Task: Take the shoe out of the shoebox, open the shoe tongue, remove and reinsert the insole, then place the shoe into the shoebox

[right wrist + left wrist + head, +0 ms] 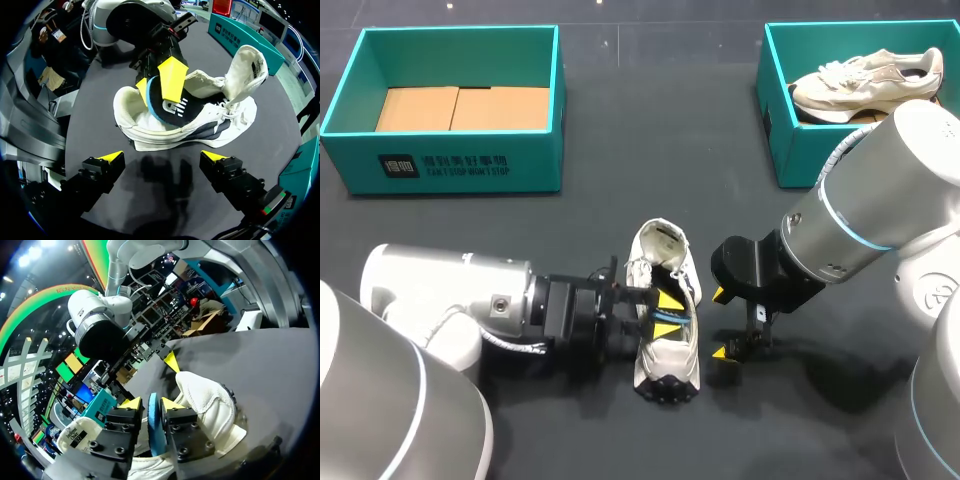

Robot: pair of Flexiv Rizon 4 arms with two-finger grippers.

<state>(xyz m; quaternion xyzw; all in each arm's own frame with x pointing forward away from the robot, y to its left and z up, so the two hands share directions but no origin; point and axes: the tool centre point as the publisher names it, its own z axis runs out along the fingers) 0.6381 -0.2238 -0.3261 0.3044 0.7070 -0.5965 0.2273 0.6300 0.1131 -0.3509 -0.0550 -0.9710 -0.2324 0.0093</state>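
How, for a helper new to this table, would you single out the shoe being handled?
Start at the middle of the dark table, between the left hand and right hand. The shoe lies there in the open, tongue raised, left hand's fingers either side of its blue insole; the other shoe sits inside a green box.

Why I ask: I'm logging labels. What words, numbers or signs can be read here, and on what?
left shoebox, front wall: a white logo and two lines of white print, too small to read surely.
shoe tongue, inner side: a printed label, too small to read.
insole: a white logo mark, no words that can be read.
Nothing else on the table bears readable print.
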